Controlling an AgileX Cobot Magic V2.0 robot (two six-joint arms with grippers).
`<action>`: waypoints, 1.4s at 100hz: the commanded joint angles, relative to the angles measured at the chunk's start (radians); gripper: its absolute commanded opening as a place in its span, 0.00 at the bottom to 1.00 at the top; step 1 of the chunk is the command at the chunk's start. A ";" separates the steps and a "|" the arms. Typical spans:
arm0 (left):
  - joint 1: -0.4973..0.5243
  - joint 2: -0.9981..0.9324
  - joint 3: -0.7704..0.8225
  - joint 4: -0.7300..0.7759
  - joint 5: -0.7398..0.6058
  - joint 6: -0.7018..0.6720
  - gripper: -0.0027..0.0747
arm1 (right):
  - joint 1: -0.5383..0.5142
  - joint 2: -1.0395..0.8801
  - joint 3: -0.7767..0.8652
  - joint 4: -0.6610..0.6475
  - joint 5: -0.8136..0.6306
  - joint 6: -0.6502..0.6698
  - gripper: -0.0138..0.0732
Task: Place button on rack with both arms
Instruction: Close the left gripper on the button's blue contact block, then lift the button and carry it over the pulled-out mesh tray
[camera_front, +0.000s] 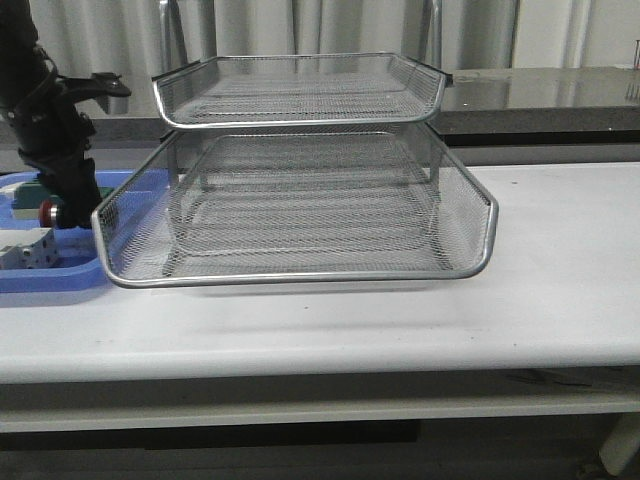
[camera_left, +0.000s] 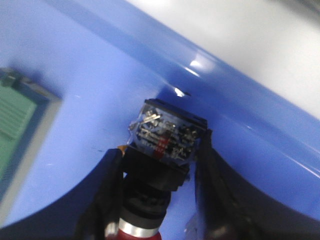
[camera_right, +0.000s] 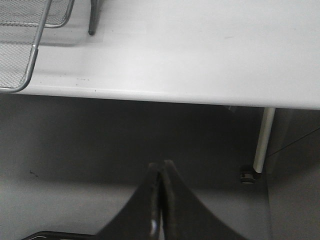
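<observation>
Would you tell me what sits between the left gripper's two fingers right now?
The button sits there inside the blue tray; the left wrist view shows the fingers flanking its black collar.

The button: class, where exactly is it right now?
The button sits between the left gripper fingers inside the blue tray, at the front view's far left, just left of the rack.

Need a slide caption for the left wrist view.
Left tool straddling the button in the blue tray, fingers flanking its rear block.
</observation>
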 joint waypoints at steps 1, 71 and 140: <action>0.003 -0.073 -0.090 -0.020 0.034 -0.010 0.01 | -0.004 0.002 -0.033 -0.022 -0.052 -0.001 0.08; 0.003 -0.274 -0.137 -0.018 0.134 -0.139 0.01 | -0.004 0.002 -0.033 -0.022 -0.052 -0.001 0.08; -0.134 -0.766 0.337 -0.094 0.134 -0.141 0.01 | -0.004 0.002 -0.033 -0.022 -0.052 -0.001 0.08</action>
